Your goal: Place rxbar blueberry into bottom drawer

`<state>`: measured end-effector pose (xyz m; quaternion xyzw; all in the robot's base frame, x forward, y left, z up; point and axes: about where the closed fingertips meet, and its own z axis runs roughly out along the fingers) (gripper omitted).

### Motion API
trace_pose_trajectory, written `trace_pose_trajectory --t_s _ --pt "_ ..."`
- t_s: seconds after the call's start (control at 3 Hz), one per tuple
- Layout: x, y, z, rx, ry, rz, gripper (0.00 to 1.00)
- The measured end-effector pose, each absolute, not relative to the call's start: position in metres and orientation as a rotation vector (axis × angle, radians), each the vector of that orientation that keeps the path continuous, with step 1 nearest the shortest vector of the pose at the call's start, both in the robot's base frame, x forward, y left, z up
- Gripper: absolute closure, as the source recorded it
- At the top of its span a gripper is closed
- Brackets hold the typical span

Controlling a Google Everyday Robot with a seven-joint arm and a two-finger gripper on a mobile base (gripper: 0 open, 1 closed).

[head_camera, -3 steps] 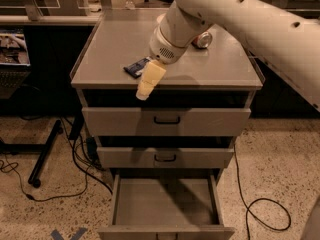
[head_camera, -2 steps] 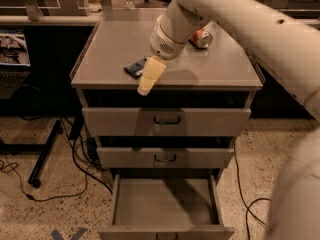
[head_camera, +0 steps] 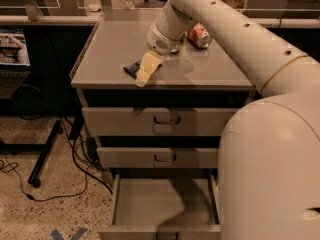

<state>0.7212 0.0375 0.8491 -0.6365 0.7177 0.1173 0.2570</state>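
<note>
The rxbar blueberry (head_camera: 132, 67), a flat dark navy bar, lies on the grey cabinet top (head_camera: 110, 49) near its front edge, partly hidden by my gripper. My gripper (head_camera: 145, 71), with pale yellowish fingers, hangs just above and to the right of the bar, pointing down toward the front edge. The bottom drawer (head_camera: 165, 201) is pulled out below, and its tray shows nothing inside. The two drawers above it are closed.
A red soda can (head_camera: 199, 35) lies on its side at the back right of the cabinet top. My white arm fills the right side of the view. A clear bottle (head_camera: 129, 0) stands behind. Cables and a black stand leg (head_camera: 42, 154) are on the floor to the left.
The gripper has stayed over the bar. The arm has swung closer to the camera and now fills the right side of the view.
</note>
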Motion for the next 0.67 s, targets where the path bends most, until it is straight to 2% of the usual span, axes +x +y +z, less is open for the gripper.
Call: trace_pose_trajectory --t_s 0.67 --pt "0.717 0.040 0.820 -1.730 1.985 0.398 0.00"
